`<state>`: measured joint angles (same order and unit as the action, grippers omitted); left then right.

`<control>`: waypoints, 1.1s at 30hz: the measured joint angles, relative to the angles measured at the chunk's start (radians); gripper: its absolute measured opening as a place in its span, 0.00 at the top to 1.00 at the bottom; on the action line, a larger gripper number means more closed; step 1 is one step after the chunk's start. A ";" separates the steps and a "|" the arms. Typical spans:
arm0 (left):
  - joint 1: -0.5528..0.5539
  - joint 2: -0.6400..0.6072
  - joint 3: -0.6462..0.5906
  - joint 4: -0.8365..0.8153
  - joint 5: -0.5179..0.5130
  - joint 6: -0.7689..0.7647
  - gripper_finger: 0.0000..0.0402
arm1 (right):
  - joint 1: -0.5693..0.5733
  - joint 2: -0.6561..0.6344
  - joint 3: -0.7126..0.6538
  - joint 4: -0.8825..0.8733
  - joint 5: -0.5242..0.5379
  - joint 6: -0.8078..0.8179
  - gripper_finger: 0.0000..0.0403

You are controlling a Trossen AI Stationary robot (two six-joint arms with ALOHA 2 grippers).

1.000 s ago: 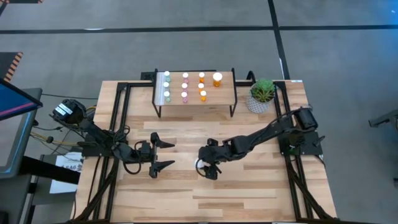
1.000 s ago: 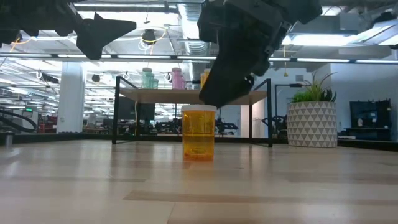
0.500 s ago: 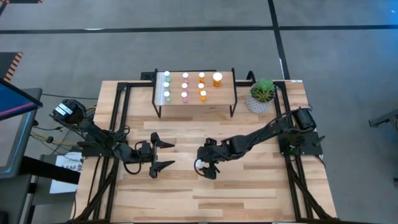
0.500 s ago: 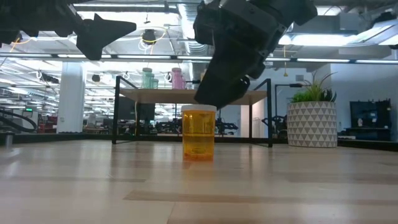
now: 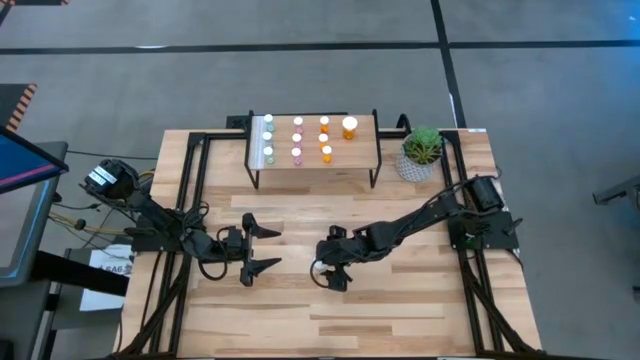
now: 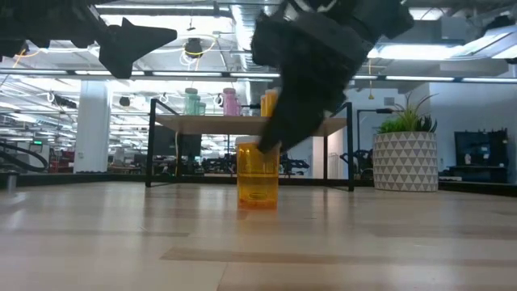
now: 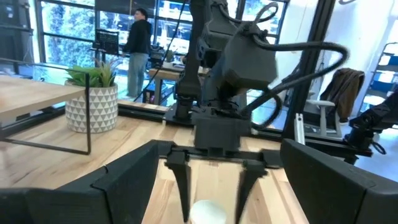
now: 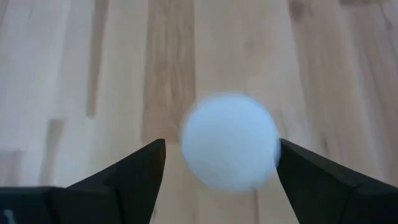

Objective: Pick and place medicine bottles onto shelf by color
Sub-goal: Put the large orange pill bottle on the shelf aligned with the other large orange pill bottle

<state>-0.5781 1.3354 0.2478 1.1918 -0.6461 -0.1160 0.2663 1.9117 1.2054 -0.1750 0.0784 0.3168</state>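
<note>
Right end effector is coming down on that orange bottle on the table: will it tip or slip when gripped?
The orange bottle looks rigid, squat and see-through empty, so probably light and unlikely to tip. Its smooth round wall may slip, though the right end effector straddles its white cap evenly.

Orange bottle [image 6: 258, 176] top behind right end effector [image 6: 279, 133]

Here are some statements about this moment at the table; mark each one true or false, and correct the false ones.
1. The right gripper is open, with its fingers on both sides of the large orange bottle. True.
2. That bottle lies on its side on the table. False: it stands upright, white cap on top.
3. The left gripper holds a pink bottle. False: it is open and empty, waiting left of the right gripper.
4. Several bottles already stand on the shelf. True.
5. The potted plant stands on the shelf. False: it stands on the table, right of the shelf.
</note>
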 joint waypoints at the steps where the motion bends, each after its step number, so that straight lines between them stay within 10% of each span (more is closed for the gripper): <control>1: 0.000 0.000 0.000 -0.002 -0.005 0.000 0.20 | 0.002 0.008 0.006 0.004 0.000 -0.001 0.21; 16: 0.002 0.000 -0.001 -0.021 -0.017 -0.005 0.20 | 0.002 -0.002 0.007 -0.010 0.003 -0.003 0.23; 33: 0.002 0.000 -0.001 -0.021 -0.016 -0.012 0.20 | 0.002 -0.002 0.007 -0.009 0.007 -0.003 0.49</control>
<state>-0.5763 1.3354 0.2470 1.1713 -0.6624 -0.1280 0.2680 1.9099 1.2125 -0.1841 0.0853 0.3141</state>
